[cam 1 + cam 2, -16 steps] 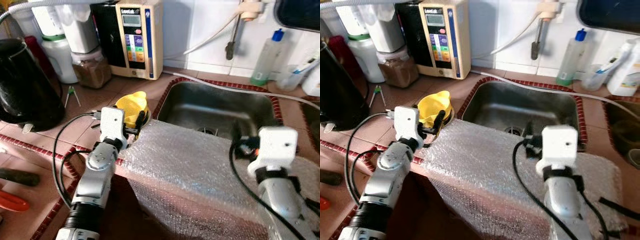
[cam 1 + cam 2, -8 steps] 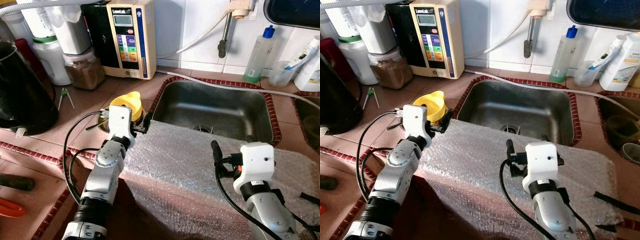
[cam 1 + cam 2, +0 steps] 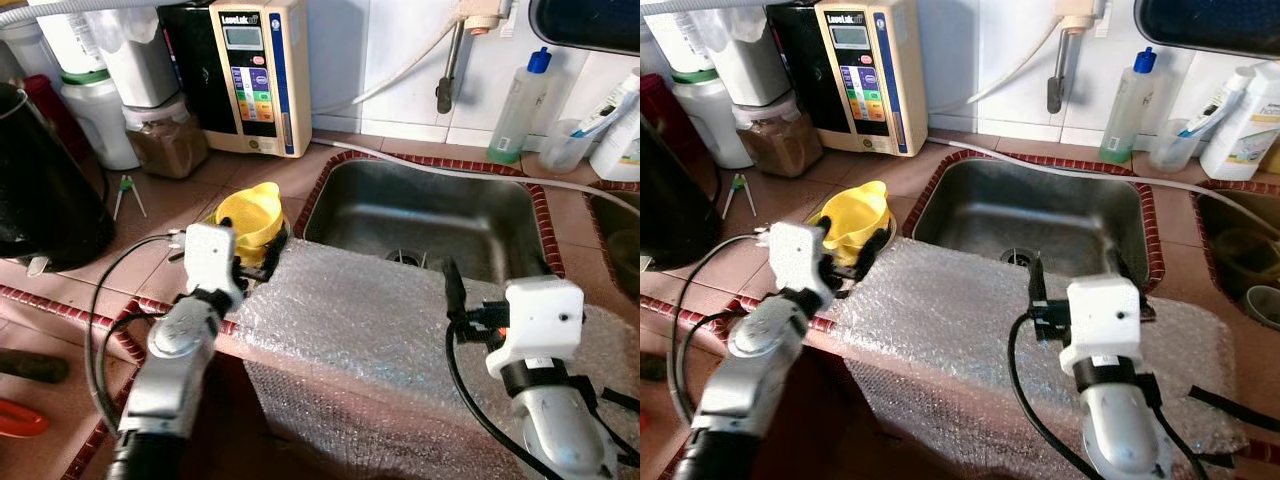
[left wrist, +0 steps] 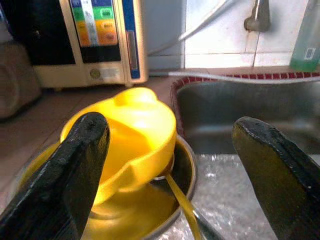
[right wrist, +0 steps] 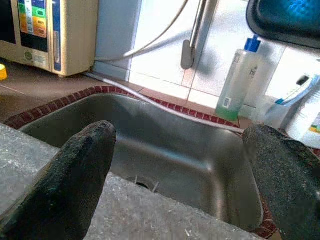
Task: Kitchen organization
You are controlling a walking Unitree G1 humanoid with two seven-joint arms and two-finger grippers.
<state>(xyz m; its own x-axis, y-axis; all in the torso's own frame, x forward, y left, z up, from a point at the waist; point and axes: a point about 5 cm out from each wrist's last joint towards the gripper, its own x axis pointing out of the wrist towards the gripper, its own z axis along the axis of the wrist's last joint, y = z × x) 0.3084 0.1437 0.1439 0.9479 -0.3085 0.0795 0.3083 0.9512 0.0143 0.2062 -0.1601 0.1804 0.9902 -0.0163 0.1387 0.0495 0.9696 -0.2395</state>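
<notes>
A yellow plastic funnel-like cup (image 3: 256,211) with a pouring lip lies tilted inside a shallow round metal bowl (image 4: 183,165), on the brown-tiled counter (image 3: 170,205) just left of the stainless steel sink (image 3: 430,215). A thin metal handle pokes out of the bowl under the cup. The left tool (image 4: 170,170) hovers just near of the bowl, its two black fingers (image 4: 75,165) spread wide, one in front of the cup's left side and the other toward the sink. The right tool (image 5: 185,170) is also wide apart and holds nothing, raised over the sheet of clear bubble wrap (image 3: 370,330) that drapes the counter's near edge in front of the sink. The wrap's left edge lies touching or just beside the bowl. On the far left stand a beige water machine (image 3: 262,75) and a jar of brown powder (image 3: 165,145), well apart from the bowl, with bare tile between them. A red tile border (image 3: 325,180) rims the sink.
</notes>
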